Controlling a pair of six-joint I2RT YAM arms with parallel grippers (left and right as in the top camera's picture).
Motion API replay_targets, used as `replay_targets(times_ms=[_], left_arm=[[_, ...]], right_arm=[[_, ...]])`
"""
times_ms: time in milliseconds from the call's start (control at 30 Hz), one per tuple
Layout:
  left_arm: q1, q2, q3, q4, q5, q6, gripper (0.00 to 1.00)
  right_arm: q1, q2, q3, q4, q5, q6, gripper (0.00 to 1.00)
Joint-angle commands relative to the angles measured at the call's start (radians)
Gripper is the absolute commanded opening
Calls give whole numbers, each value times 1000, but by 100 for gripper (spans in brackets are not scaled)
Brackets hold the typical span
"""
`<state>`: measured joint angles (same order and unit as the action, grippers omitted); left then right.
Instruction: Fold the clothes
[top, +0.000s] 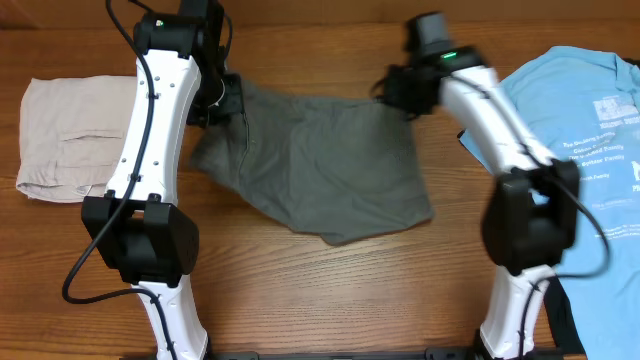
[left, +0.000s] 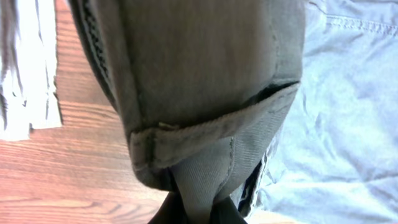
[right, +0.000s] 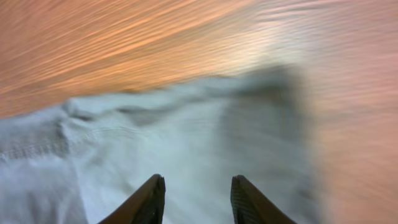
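Note:
The dark grey shorts (top: 320, 165) lie spread in the middle of the wooden table, their left part bunched. My left gripper (top: 225, 100) is shut on the shorts' far left edge. In the left wrist view a fold of the grey cloth (left: 199, 93) with a belt loop runs down into the pinch of the gripper (left: 198, 208). My right gripper (top: 400, 90) hovers at the shorts' far right corner. In the right wrist view it (right: 198, 186) is open over the blurred grey cloth (right: 186, 124), with nothing between its fingers.
Pale beige shorts (top: 70, 140) lie folded at the table's left. A light blue T-shirt (top: 590, 130) with white print lies at the right, partly under the right arm. Bare wood shows along the near edge.

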<state>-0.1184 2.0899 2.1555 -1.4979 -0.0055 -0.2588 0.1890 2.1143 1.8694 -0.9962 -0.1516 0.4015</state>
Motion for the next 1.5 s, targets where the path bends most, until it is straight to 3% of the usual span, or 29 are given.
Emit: replay_targets(times_ms=[0, 167, 367, 433, 733, 1067, 1300, 1467], left_arm=[[-7, 1, 33, 26, -79, 47, 4], [-6, 1, 35, 42, -279, 73, 4], [-5, 1, 35, 87, -560, 103, 4], [-5, 1, 35, 106, -586, 123, 4], [-29, 1, 35, 94, -269, 111, 4], [-39, 1, 35, 111, 177, -26, 12], [-61, 3, 32, 143, 251, -146, 14], [-111, 16, 32, 174, 251, -154, 15]], right_arm=[[-74, -37, 13, -117, 10, -69, 34], [-182, -36, -35, -253, 20, -69, 29], [-240, -36, -84, -293, 20, -69, 29], [-240, -37, -84, -299, 20, -69, 30], [-237, -36, -84, -301, 20, -69, 31], [-237, -36, -86, -312, 20, -69, 32], [-235, -36, -130, -292, 19, -69, 35], [-235, -36, -177, -253, 19, -69, 34]])
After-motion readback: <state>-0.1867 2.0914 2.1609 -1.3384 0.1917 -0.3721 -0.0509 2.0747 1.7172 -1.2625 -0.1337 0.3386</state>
